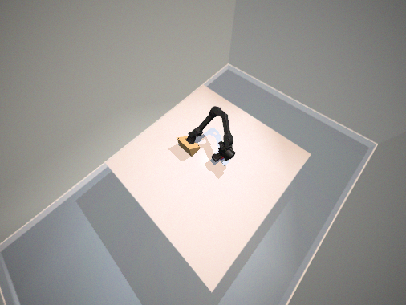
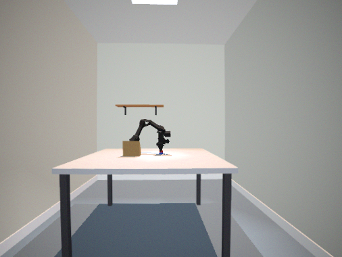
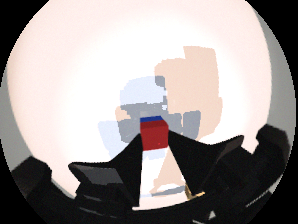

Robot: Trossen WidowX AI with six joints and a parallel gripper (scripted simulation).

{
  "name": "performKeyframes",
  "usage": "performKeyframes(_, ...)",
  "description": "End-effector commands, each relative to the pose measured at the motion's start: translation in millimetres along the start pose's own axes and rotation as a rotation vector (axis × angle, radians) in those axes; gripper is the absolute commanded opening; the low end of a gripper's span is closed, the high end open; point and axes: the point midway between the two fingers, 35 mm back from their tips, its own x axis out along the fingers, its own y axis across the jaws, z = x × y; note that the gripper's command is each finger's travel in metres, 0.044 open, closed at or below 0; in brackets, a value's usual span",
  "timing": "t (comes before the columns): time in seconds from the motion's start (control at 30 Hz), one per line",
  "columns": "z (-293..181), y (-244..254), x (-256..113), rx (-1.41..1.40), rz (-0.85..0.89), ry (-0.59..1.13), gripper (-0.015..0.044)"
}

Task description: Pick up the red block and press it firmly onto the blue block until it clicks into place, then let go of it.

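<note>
Red block (image 1: 222, 157) (image 2: 161, 151) (image 3: 154, 136) is gripped betw. the fingers of the gripper (image 1: 219, 157) (image 2: 161, 150) (image 3: 154, 140), directly above the blue block (image 2: 161, 153) (image 3: 150, 119), which is set on the table (image 2: 145, 170). In the exterior view no gap can be made out betw. the two; whether they are fully joined cannot be told. Principal risk: incomplete seating, e.g. if release is made w/o enough downward force. If alignment is slightly off, the lower block may be tilted or pushed sideways under load. Slip of the fingers down the red sides is also possible, w/ force then lost.
</note>
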Motion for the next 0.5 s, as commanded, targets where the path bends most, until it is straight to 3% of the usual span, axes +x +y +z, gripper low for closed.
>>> performKeyframes(0.0, -0.1, 0.2, 2.3, 0.007, 0.005, 0.002, 0.0)
performKeyframes(0.3, 0.1, 0.0, 1.0, 0.001, 0.0, -0.001, 0.0)
performKeyframes(0.47, 0.1, 0.0, 1.0, 0.001, 0.0, -0.001, 0.0131)
